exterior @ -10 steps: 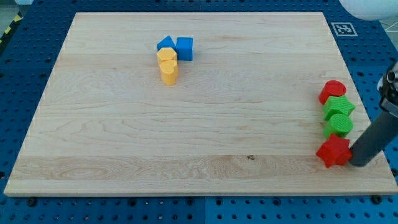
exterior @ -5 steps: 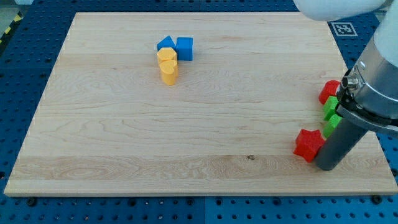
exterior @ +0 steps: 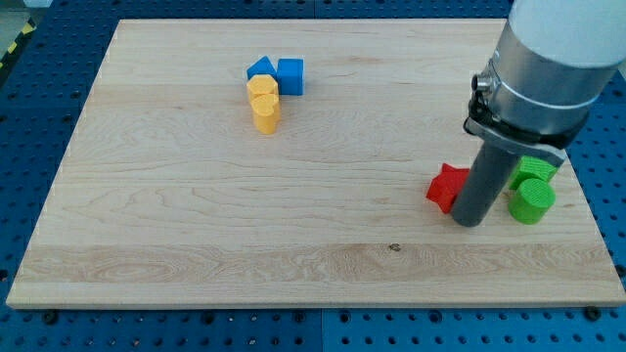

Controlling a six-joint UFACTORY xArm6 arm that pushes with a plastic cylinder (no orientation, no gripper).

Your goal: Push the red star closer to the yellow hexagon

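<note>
While the arm (exterior: 553,59) comes down from the board's upper right corner, its wide grey body fills that corner and narrows into a dark rod that stands nearly upright, leaning slightly toward the view's left at its lower end. My tip (exterior: 470,221) rests on the wooden board (exterior: 196,215) in its right half, a little below mid-height, touching the right side of the red star (exterior: 446,187). There are no fingers on this arm, only the plain rod, so nothing is clasped; the rod simply presses against the star's flank. The red star lies well apart from the yellow hexagon (exterior: 265,114), which sits in the upper left part of the board, just above a yellow heart-like block (exterior: 261,89). Above those, a blue triangular block (exterior: 260,68) and a blue cube (exterior: 290,74) sit side by side, touching the yellow pair. Just right of my tip, near the board's right edge, a green cylinder (exterior: 531,200) stands in clear sight, with another green block (exterior: 536,169) behind it, partly hidden by the arm so its shape cannot be made out.
</note>
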